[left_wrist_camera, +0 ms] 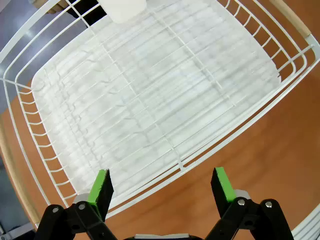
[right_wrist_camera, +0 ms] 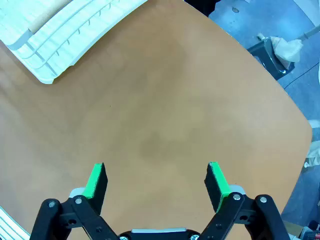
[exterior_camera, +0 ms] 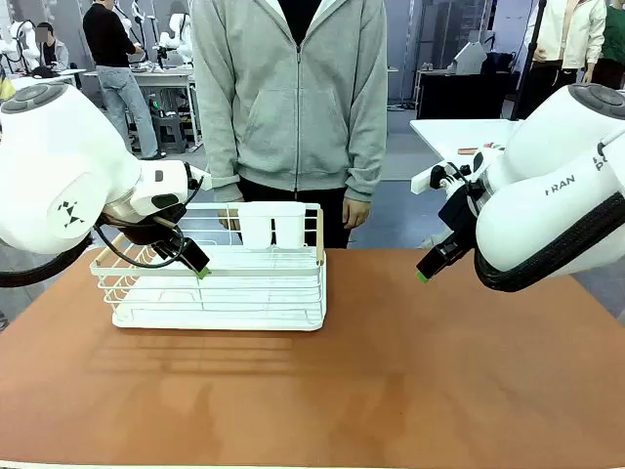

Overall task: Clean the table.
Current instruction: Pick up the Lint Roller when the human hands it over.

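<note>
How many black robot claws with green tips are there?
2. The left black gripper with green pads hovers open over the white wire rack's edge; the right gripper hovers open above the bare reddish-brown table, beside the rack.

You've got the table w/ a white wire rack on its far-left part and a white cup holder at the rack's back rail. Your left gripper hangs over the rack's left half, fingers angled down. Your right gripper hovers above bare tabletop, well apart from the rack. A person in a grey hoodie stands at the far edge behind the rack, w/ one hand hanging near its right end.
</note>
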